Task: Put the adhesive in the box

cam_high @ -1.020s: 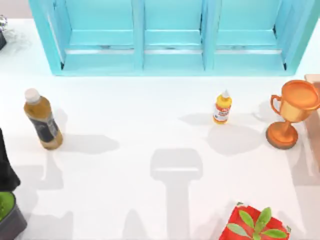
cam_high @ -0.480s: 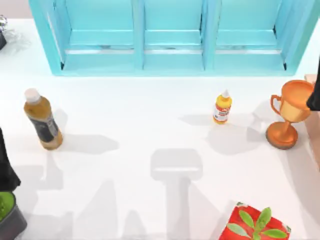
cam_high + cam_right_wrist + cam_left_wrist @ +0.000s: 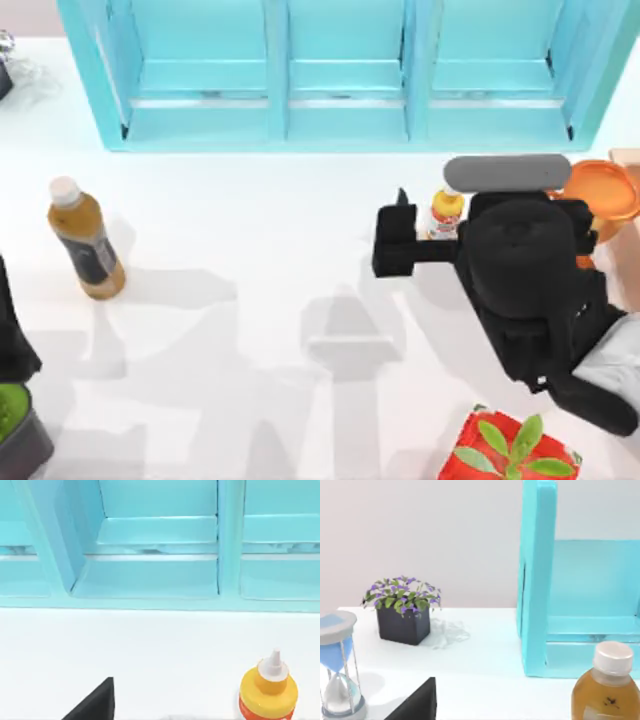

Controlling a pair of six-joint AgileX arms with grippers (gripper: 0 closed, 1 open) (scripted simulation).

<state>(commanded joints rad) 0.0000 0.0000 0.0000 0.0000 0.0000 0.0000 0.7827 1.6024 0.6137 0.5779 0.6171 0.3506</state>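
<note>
On the white table point(image 3: 250, 230) before the turquoise shelf point(image 3: 340, 80), the adhesive point(image 3: 444, 213) stands upright beside the trophy point(image 3: 600, 195), one finger of the right gripper point(image 3: 395, 240) just left of it, fingers' spread unclear; box point(image 3: 627, 160) at the right edge.

One glue bottle point(image 3: 445, 212); one brown drink bottle point(image 3: 84, 238); one trophy point(image 3: 600, 196); one turquoise shelf unit point(image 3: 340, 75); one red leaf-printed box point(image 3: 510, 445); two potted plants point(image 3: 403, 610); one hourglass point(image 3: 337, 672); two arms.
</note>
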